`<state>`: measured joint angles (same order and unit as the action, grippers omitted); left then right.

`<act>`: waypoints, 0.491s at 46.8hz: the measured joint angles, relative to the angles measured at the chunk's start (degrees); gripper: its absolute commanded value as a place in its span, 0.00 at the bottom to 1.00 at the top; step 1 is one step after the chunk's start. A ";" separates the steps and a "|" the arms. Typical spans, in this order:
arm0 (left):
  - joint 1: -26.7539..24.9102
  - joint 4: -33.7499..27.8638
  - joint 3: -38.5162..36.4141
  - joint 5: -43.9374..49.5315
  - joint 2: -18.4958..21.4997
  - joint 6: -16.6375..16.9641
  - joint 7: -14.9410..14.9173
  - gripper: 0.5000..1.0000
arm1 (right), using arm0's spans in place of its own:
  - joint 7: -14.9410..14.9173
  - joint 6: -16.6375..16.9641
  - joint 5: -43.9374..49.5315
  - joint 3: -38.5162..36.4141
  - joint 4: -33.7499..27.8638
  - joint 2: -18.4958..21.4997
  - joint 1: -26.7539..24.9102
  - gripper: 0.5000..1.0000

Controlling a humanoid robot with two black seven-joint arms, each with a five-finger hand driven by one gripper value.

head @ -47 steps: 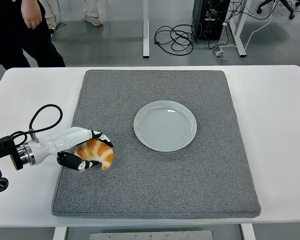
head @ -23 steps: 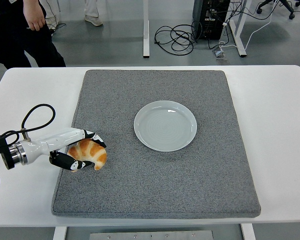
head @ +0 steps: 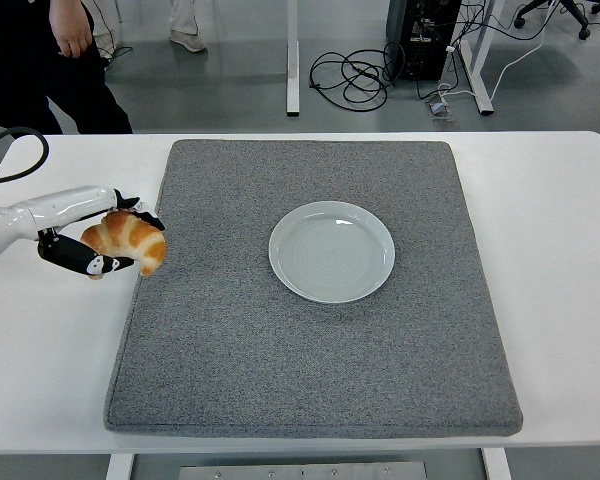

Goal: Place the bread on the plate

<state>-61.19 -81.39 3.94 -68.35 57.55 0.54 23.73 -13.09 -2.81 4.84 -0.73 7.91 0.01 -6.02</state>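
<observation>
Bread (head: pixel 128 241), a golden croissant, grasped between fingers of left hand (head: pixel 92 235), over left edge of grey mat (head: pixel 310 330), well left of empty plate (head: pixel 331 251) at mat's centre.

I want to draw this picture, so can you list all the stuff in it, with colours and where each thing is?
croissant: one, golden brown, in the left hand, at the mat's left edge
plate: one, pale blue-white, mid mat, nothing on it
mat: one, grey, covering the table's middle
table: one, white
cables: a black tangle, on the floor behind
people: two, one in dark clothes, one in pale trousers, top left
left hand: one, white and black, holding the croissant
</observation>
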 measured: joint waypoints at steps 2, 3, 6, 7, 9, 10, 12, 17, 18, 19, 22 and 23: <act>-1.32 0.00 0.10 0.60 0.27 -0.46 -0.01 0.00 | -0.01 0.00 0.00 -0.01 0.00 -0.01 0.04 1.00; -1.86 0.00 0.19 0.90 0.33 -0.67 0.00 0.00 | -0.01 0.00 0.00 0.00 0.00 -0.01 0.05 1.00; -3.91 0.02 0.23 2.26 0.42 -1.72 -0.15 0.00 | 0.00 0.00 0.00 0.00 0.00 0.00 0.03 1.00; -4.59 0.04 0.27 2.63 0.44 -2.00 -0.19 0.00 | 0.00 0.00 0.00 0.01 0.00 0.00 0.03 1.00; -6.34 0.08 0.24 3.44 0.45 -2.64 -0.28 0.00 | 0.00 0.02 0.00 0.01 0.00 -0.01 0.05 1.00; -7.03 0.08 0.24 3.73 0.44 -2.83 -0.33 0.00 | 0.00 0.02 0.00 0.01 0.00 -0.01 0.06 1.00; -8.41 0.08 0.18 4.30 0.33 -3.22 -0.69 0.00 | 0.00 0.02 0.00 0.00 0.00 0.00 0.04 1.00; -11.23 0.31 0.12 4.79 -0.43 -3.52 -2.60 0.00 | 0.00 0.02 0.00 0.00 0.00 -0.01 0.05 1.00; -11.68 0.33 0.11 4.80 -0.48 -3.53 -3.02 0.00 | 0.00 0.02 0.00 -0.01 0.00 -0.01 0.05 1.00; -12.06 0.39 0.11 4.81 -0.58 -3.53 -3.48 0.00 | 0.00 0.02 0.00 0.00 0.00 -0.01 0.05 1.00; -13.05 0.91 0.11 4.90 -1.95 -3.53 -4.77 0.00 | 0.00 0.02 0.00 0.01 0.00 -0.01 0.06 1.00; -13.21 1.22 0.11 5.00 -2.83 -3.53 -5.15 0.00 | 0.00 0.01 0.00 0.02 0.00 -0.01 0.06 1.00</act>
<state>-74.41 -80.17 4.05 -63.35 54.72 -2.99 18.58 -13.09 -2.80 4.83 -0.71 7.91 0.00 -5.96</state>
